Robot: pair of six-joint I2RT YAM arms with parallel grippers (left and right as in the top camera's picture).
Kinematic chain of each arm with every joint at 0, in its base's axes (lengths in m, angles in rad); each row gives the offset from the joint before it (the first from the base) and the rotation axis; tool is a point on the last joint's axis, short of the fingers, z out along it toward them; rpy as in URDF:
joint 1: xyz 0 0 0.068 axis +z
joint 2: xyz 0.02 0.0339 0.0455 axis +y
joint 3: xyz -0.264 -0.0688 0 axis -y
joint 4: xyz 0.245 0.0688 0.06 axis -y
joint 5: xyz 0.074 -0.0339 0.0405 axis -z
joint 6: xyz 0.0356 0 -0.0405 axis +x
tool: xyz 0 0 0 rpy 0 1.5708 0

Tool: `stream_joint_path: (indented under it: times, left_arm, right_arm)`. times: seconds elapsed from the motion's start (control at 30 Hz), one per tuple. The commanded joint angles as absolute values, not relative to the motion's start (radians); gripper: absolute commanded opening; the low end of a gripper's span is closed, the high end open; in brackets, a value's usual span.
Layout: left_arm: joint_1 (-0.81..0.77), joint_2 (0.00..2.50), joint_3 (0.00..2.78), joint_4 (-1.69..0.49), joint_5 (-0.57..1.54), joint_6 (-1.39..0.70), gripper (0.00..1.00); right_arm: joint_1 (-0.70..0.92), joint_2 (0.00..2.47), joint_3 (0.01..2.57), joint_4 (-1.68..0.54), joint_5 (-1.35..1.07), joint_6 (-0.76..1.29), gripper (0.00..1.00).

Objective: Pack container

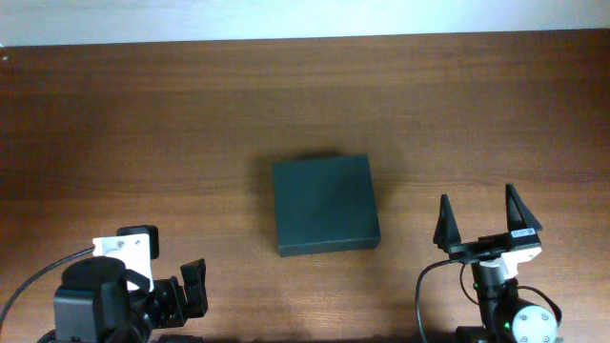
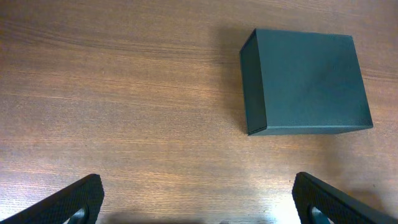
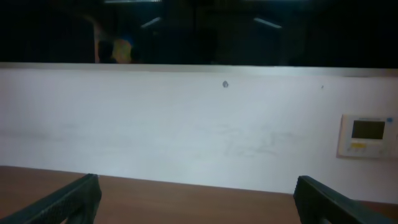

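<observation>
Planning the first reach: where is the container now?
In the overhead view the container lies closed near the middle of the table, between the arms: ahead and right of the left gripper, left of the right gripper.

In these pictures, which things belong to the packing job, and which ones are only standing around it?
Of the job:
- container, lid shut
- left tool, open
- right tool, open

Only around:
- table, which bears the container
- white wall behind the table
- control panel on that wall
</observation>
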State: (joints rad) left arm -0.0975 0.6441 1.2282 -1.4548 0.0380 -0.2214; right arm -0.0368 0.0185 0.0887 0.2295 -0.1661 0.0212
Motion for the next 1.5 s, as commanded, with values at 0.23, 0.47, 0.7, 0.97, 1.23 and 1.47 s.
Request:
stream_joint_path:
  times: [0.23, 0.47, 0.7, 0.97, 1.23, 1.47]
  left_arm:
    - [-0.095, 0.646, 1.227, -1.455, 0.045, -0.216, 0.99]
    - [-0.095, 0.646, 1.227, -1.454, 0.045, -0.216, 0.99]
    - [-0.095, 0.646, 1.227, -1.455, 0.045, -0.216, 0.99]
    - [-0.095, 0.646, 1.227, -1.455, 0.045, -0.216, 0.99]
    - [-0.095, 0.646, 1.227, -1.455, 0.045, -0.216, 0.99]
    - [-0.095, 0.646, 1.227, -1.455, 0.045, -0.216, 0.99]
  right_arm:
    - [-0.039, 0.004, 0.005, 0.249, -0.172, 0.015, 0.99]
    - [-0.040, 0.004, 0.006, 0.208, -0.171, 0.015, 0.99]
    - [-0.040, 0.004, 0.006, 0.048, -0.153, 0.015, 0.99]
    - [-0.040, 0.004, 0.006, -0.064, -0.153, 0.015, 0.99]
    - [-0.040, 0.004, 0.006, -0.064, -0.153, 0.015, 0.99]
    - [-0.040, 0.004, 0.006, -0.064, -0.153, 0.015, 0.99]
